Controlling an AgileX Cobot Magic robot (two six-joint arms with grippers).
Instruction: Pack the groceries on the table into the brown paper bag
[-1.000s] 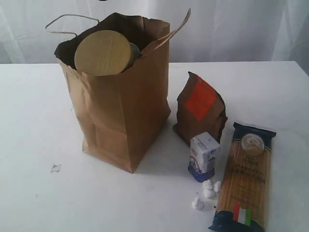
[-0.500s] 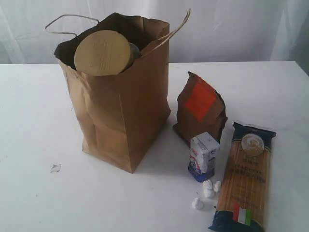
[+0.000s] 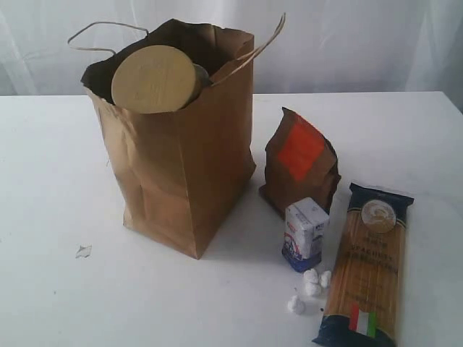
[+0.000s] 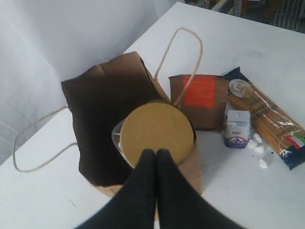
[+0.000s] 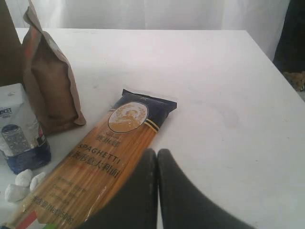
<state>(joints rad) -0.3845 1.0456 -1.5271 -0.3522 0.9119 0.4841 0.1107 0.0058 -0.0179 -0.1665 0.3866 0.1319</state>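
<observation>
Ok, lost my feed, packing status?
Left gripper shut, empty, over bag; right gripper shut, empty, over spaghetti pack. Jar sticks out of bag top. Pouch, carton on table. White lumps beside carton.

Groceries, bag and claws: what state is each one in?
brown paper bag: upright, open
jar: in bag, lid poking out
brown pouch: standing, outside bag
carton: upright, outside bag
spaghetti pack: lying flat
left gripper: shut, empty
right gripper: shut, empty

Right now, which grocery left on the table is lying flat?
The long spaghetti pack: it alone lies flat. The brown pouch and small white-blue carton both stand upright.
</observation>
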